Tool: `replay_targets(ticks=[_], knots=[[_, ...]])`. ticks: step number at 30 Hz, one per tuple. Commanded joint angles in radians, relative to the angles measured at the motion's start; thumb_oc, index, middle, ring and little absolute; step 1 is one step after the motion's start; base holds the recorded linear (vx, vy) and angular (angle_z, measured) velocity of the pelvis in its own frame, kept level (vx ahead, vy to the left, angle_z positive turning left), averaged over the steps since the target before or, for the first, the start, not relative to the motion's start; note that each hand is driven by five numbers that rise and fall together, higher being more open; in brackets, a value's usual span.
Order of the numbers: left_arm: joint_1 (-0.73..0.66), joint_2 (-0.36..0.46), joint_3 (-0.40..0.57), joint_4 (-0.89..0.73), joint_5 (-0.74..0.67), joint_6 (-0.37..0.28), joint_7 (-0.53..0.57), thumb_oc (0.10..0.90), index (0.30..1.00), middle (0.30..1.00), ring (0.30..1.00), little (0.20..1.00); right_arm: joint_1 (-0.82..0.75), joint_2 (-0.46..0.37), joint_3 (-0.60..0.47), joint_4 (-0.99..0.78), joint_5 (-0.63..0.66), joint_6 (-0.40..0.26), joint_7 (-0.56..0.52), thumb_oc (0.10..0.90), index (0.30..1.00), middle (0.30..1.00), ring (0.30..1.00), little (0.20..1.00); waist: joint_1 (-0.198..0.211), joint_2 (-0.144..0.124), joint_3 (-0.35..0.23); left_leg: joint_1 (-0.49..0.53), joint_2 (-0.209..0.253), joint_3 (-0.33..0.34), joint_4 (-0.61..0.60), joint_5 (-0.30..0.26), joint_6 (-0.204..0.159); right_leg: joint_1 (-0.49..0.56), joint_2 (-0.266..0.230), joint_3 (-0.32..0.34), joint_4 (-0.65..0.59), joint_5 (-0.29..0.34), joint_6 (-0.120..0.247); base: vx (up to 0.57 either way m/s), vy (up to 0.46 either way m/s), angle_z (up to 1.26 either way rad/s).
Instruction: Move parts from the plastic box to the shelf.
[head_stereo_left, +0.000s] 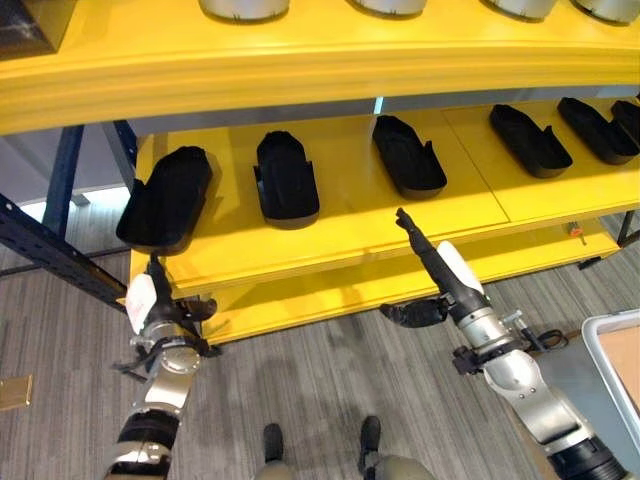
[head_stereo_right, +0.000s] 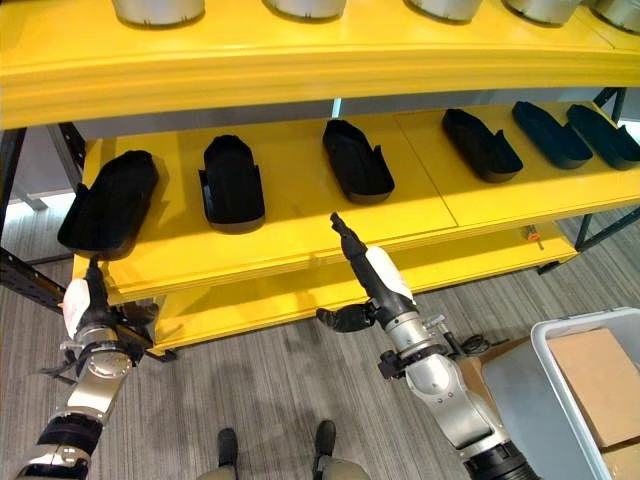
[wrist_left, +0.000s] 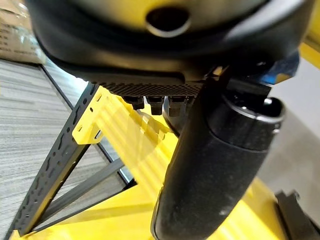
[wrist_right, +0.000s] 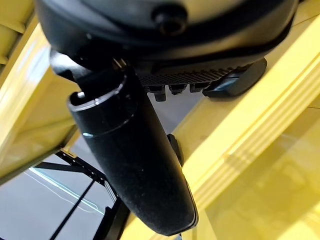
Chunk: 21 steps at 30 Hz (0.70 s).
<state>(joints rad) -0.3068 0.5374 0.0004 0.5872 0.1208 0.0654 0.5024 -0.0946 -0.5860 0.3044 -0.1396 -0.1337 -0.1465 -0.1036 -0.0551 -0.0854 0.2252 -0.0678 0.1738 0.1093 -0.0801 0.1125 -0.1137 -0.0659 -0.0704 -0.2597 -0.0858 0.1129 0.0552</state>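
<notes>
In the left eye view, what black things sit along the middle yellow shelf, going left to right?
Six black parts: first part, hanging over the shelf's left end → second part → third part → fourth part → fifth part → sixth part, at the picture's edge.

The right hand (wrist_right: 165, 45) is showing from very close, its dark bulk lying across the upper part of the view and its thick black thumb (wrist_right: 135, 165) standing out from it. Past the thumb, the yellow shelf (wrist_right: 260, 130) is running by with its stepped front edge, and a dark metal brace (wrist_right: 75, 210) is crossing beneath.
</notes>
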Motion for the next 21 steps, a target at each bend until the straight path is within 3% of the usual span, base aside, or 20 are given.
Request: replay_targets(ticks=[1,21], knots=[[-0.172,0.098,0.011,0.055,-0.025,-0.04,0.041,0.9,1.0,1.0,1.0,1.0,-0.113,-0.015,-0.021,-0.075,0.055,-0.087,-0.064,0.9,1.0,1.0,1.0,1.0,-0.004,-0.014,0.002,0.121,0.058,-0.032,-0.007,-0.083,-0.015,-0.052,-0.121,0.015,0.086,0.014,0.113,0.0,0.006,-0.06],[-0.232,0.115,-0.025,0.106,-0.024,-0.029,0.048,0.9,1.0,1.0,1.0,1.0,-0.112,-0.022,0.002,-0.082,0.069,-0.096,-0.063,0.9,1.0,1.0,1.0,1.0,-0.011,-0.037,0.017,0.125,0.061,-0.024,-0.004,-0.087,-0.015,-0.071,-0.113,0.032,0.099,0.006,0.11,0.0,0.002,-0.01]])
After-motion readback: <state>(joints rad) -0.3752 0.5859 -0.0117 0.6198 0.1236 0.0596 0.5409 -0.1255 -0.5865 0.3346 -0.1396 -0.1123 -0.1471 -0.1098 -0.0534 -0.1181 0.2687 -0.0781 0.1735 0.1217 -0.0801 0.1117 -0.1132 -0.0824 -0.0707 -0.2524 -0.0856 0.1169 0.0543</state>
